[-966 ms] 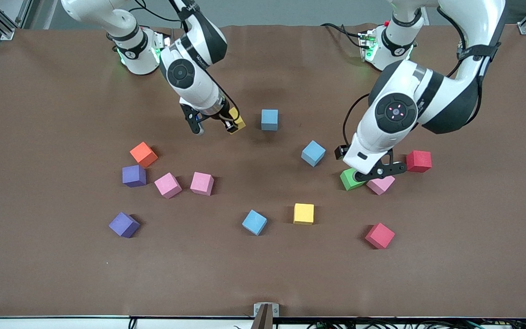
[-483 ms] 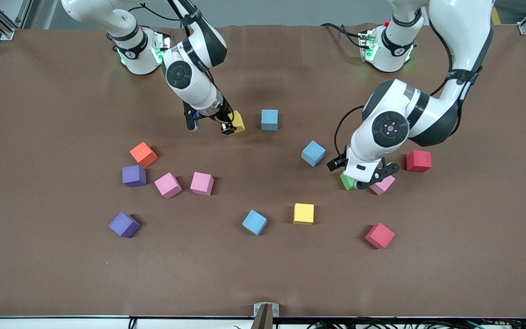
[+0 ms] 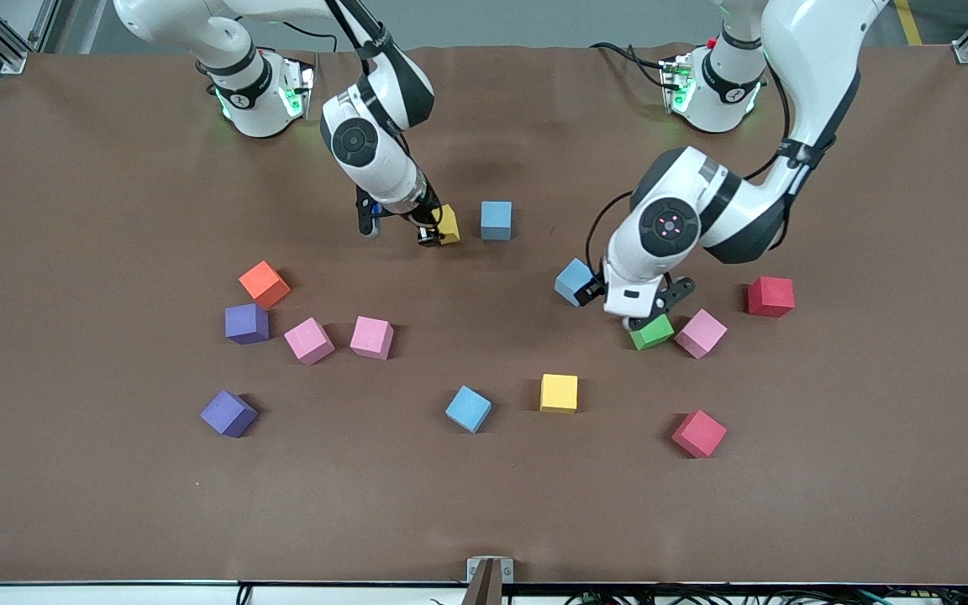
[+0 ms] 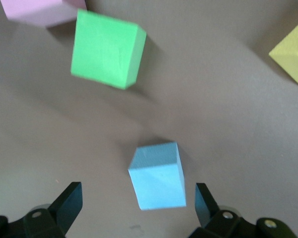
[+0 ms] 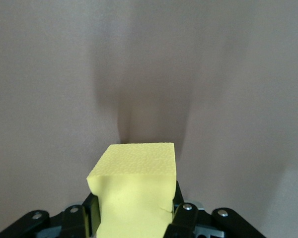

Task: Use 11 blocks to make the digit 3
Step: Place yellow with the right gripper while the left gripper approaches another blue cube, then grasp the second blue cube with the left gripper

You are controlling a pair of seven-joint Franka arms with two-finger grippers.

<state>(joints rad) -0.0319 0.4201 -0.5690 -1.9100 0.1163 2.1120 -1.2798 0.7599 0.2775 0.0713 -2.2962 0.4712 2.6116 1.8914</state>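
My right gripper [image 3: 438,228] [image 5: 136,208] is shut on a yellow block [image 3: 449,223] [image 5: 139,188], held low over the table beside a light blue block [image 3: 496,220]. My left gripper [image 3: 628,304] [image 4: 137,198] is open and hangs over another light blue block [image 3: 573,281] [image 4: 157,176], which shows between its fingers [image 4: 69,201] without touching them. A green block [image 3: 650,332] [image 4: 107,51] and a pink block [image 3: 700,333] [image 4: 39,10] lie just beside it. The blocks lie scattered singly, and no digit 3 is in view.
On the brown table [image 3: 484,504] toward the right arm's end lie orange [image 3: 264,283], purple [image 3: 246,323] [image 3: 228,412] and pink [image 3: 308,340] [image 3: 371,337] blocks. Nearer the camera lie light blue [image 3: 468,408], yellow [image 3: 559,392] and red [image 3: 699,434] blocks. Another red block [image 3: 770,296] is at the left arm's end.
My right gripper has carried the yellow block closer to the light blue block. My left arm has swung from over the green and pink blocks to the light blue block, uncovering the green one.
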